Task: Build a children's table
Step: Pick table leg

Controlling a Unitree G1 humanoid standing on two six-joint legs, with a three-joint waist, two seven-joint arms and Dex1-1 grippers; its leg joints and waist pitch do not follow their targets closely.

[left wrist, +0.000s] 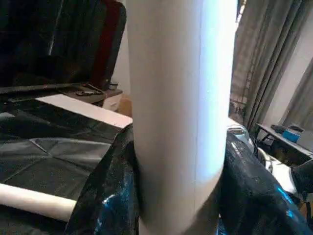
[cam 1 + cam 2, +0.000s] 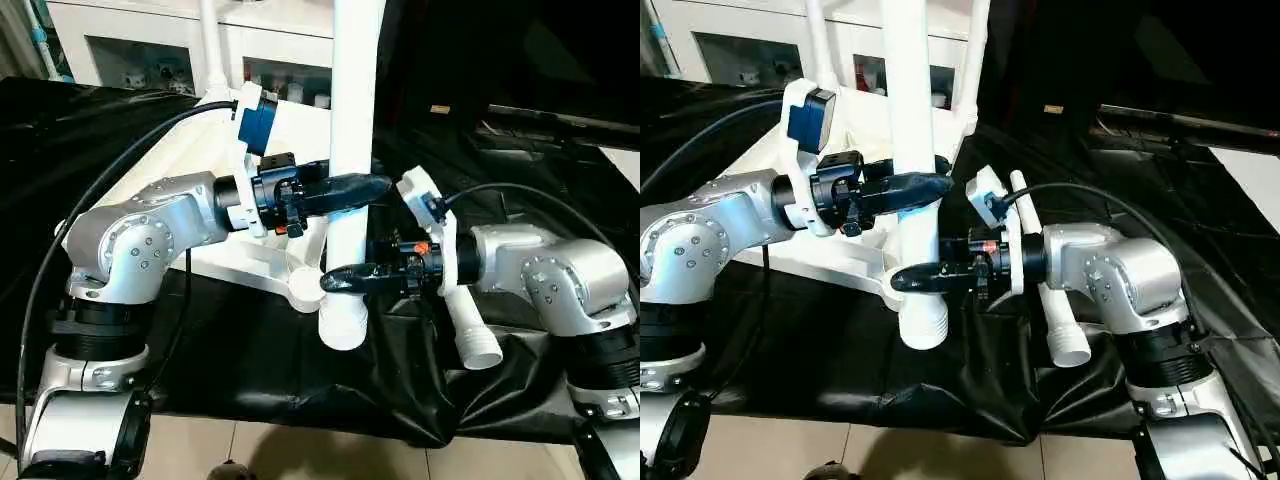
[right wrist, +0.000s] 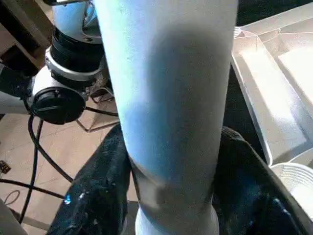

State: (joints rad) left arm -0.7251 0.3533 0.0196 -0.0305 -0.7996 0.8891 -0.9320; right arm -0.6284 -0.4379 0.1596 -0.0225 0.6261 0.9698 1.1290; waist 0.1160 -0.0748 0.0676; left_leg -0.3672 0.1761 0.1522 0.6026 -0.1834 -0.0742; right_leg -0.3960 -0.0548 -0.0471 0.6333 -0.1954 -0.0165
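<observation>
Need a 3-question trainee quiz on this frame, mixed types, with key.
1. True or false: both grippers clamp the same upright leg.
2. Which gripper grips higher on that leg? A) left gripper B) right gripper
3. Fill in: a second, loose leg lies on the black sheet beside the ____ arm.

Key: 1 true; 2 A; 3 right. The wrist views show each gripper's jaws closed around the tube; its threaded lower end hangs beside the tabletop corner socket.
</observation>
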